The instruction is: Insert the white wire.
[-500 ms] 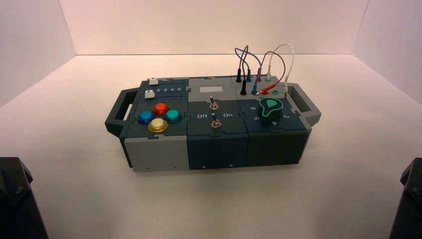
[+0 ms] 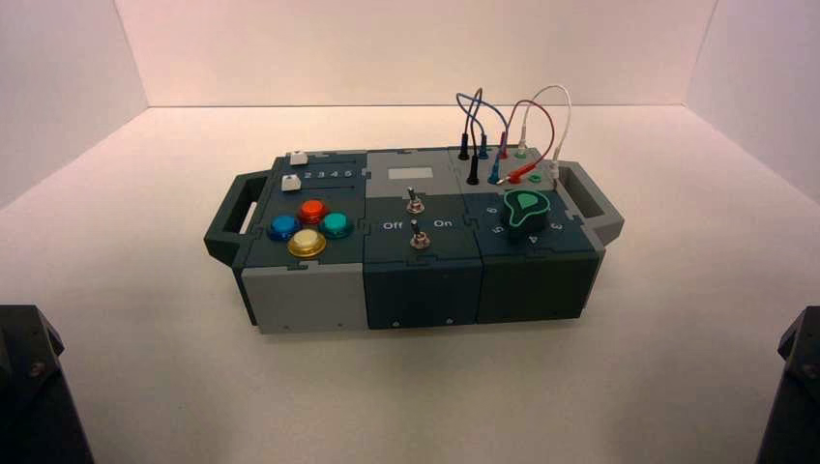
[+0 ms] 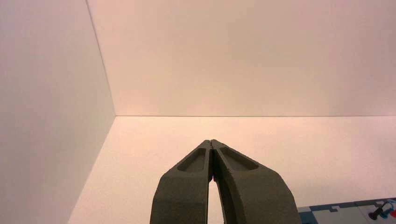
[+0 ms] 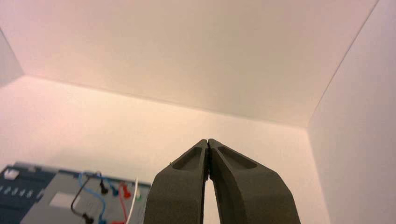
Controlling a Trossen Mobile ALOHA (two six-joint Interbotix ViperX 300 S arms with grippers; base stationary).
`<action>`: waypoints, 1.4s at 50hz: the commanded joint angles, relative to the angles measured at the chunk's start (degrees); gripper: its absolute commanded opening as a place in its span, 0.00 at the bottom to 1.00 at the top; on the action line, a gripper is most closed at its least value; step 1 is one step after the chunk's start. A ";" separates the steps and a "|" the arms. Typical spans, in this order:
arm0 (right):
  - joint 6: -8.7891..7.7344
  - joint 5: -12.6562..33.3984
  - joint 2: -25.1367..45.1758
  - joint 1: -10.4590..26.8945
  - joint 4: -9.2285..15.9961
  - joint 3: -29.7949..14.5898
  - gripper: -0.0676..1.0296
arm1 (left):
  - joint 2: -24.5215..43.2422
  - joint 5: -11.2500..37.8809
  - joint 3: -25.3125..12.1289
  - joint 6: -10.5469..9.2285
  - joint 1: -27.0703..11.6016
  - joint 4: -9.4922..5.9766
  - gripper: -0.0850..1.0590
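Observation:
The white wire (image 2: pixel 564 108) arches over the back right corner of the box (image 2: pixel 425 280). One slim white plug (image 2: pixel 522 133) stands at a green-ringed socket. Its other end (image 2: pixel 553 172) comes down near the box's right handle, beside a red plug; I cannot tell whether it sits in a socket. The right wrist view shows a stretch of the white wire (image 4: pixel 134 200) far off. My left gripper (image 3: pixel 211 141) and right gripper (image 4: pixel 207 140) are both shut on nothing. Both hang in the air well short of the box, their arms parked at the near left (image 2: pixel 29 387) and near right (image 2: pixel 798 387).
A red wire (image 2: pixel 547 116), a blue wire (image 2: pixel 493 106) and a grey wire (image 2: pixel 474 101) loop over the same back corner. A green knob (image 2: pixel 525 208), two toggle switches (image 2: pixel 414 203) and coloured buttons (image 2: pixel 309 227) sit on top. White walls enclose the table.

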 commanded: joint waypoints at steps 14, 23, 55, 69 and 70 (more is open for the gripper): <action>0.09 9.49 8.44 0.18 3.25 -4.66 0.04 | 5.80 3.96 -3.08 0.00 -3.78 -0.18 0.04; 0.09 10.72 11.07 0.18 3.69 -4.92 0.04 | 9.23 7.73 -3.96 0.18 -10.99 -0.18 0.04; -0.35 20.21 20.57 5.54 5.80 -6.24 0.04 | 21.09 9.14 -5.19 -0.09 -33.31 -2.11 0.04; -0.88 24.79 22.50 8.35 6.50 -7.47 0.19 | 23.38 8.96 -5.36 -0.09 -37.27 -3.16 0.04; -0.97 25.14 22.50 8.61 6.50 -7.56 0.20 | 23.47 8.88 -5.36 -0.09 -37.53 -3.25 0.04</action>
